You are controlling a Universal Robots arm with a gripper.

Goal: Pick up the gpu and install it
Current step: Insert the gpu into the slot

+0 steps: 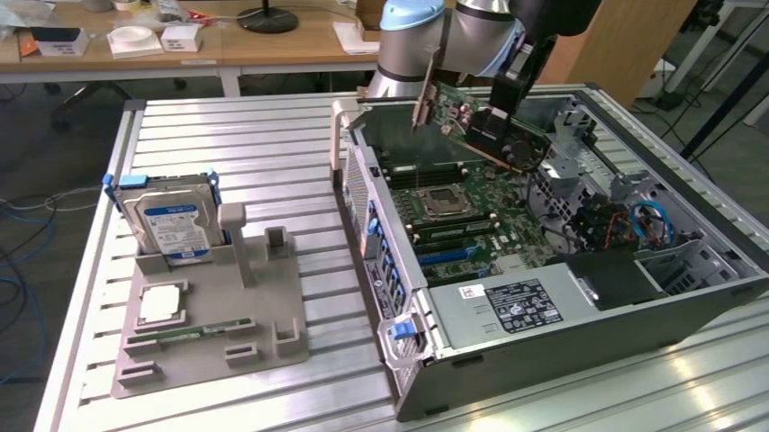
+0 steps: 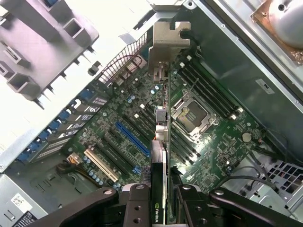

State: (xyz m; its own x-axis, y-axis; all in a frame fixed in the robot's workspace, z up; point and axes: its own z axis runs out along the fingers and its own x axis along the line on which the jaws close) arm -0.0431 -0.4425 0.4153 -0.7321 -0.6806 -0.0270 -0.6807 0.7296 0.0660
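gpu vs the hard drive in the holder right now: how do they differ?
Support: the gpu is clamped in the gripper above the motherboard; the hard drive stands in the grey holder on the table.
Look: the gpu is a thin board with a metal bracket; the hard drive is a thicker silver block with a blue-white label.
Shared: both flat, rectangular, neither installed.

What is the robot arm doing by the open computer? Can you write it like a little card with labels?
pincer: shut on the gpu
gpu: up in the air over the motherboard, not in a slot
computer case: open, lying on its side
hard drive: standing in the grey holder, at the exterior view's left
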